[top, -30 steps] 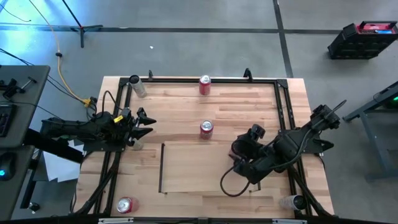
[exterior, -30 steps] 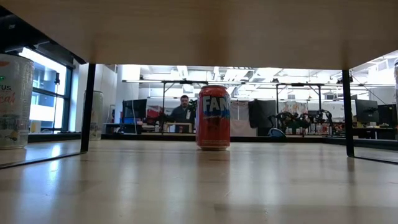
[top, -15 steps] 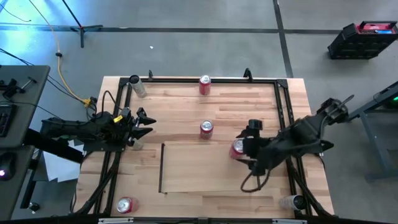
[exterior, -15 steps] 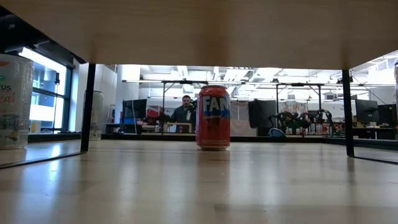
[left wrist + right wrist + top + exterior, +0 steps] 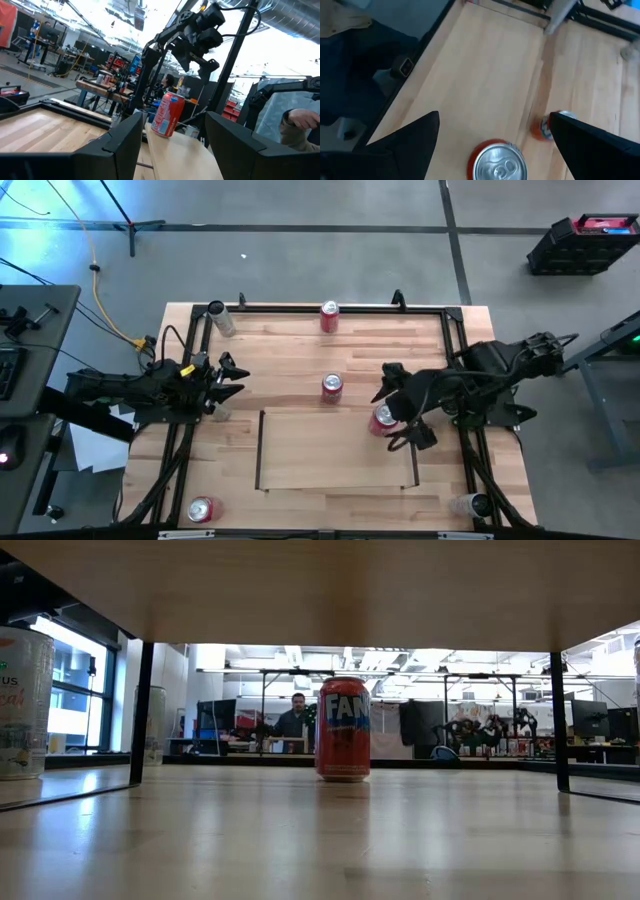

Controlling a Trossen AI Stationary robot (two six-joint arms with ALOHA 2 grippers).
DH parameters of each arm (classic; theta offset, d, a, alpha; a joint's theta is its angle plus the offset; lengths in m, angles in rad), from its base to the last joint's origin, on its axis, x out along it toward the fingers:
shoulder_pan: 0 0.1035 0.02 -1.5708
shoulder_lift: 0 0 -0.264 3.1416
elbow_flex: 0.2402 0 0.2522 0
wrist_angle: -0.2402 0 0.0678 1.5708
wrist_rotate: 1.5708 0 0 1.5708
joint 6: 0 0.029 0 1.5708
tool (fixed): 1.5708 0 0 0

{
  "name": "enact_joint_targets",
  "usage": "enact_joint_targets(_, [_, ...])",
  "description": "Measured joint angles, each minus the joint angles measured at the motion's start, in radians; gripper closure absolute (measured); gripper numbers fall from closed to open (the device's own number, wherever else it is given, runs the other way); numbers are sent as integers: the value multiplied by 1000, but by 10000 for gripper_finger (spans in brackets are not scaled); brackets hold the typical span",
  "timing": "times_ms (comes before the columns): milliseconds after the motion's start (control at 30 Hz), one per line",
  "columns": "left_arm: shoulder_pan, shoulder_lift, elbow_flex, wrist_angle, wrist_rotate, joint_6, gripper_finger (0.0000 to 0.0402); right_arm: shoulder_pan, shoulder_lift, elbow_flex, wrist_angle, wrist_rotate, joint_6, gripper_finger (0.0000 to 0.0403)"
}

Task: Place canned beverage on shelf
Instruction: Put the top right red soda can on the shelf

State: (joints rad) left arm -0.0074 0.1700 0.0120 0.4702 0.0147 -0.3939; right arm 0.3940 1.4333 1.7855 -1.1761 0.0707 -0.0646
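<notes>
A red can [image 5: 383,420] stands upright on the pale-wood shelf [image 5: 320,455], near its far right corner. It also shows in the right wrist view [image 5: 497,162] and the left wrist view [image 5: 167,114]. My right gripper [image 5: 398,408] hangs open above the can. Its fingers [image 5: 415,137] stand wide on either side of the can top and do not touch it. My left gripper [image 5: 238,378] is open and empty at the table's left side, pointing toward the shelf.
A second red can [image 5: 331,387] stands on the table just beyond the shelf and shows under it in the low view [image 5: 343,730]. More cans stand at the far edge [image 5: 329,316], the near left [image 5: 202,509] and the near right [image 5: 468,505]. Black frame tubes [image 5: 330,307] run along the table's edges.
My right gripper has risen from low over the red can. The can, covered by the gripper a second ago, now shows, standing upright on the shelf in the same place.
</notes>
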Motion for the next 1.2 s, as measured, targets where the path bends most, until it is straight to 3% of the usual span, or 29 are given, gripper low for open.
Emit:
enact_joint_targets(367, [0,0,0,-1,0,2,193,-76,-1,0,-2,-110,-72,41])
enact_joint_targets(667, [0,0,0,-2,0,1,193,-89,-5,-18,25,-109,-76,41])
enact_joint_targets(1100, [0,0,0,-2,-23,2,193,-118,-344,-517,366,-108,-41,41])
enact_joint_targets(1200, [0,0,0,-2,-30,3,193,-149,-394,-602,427,-149,-46,41])
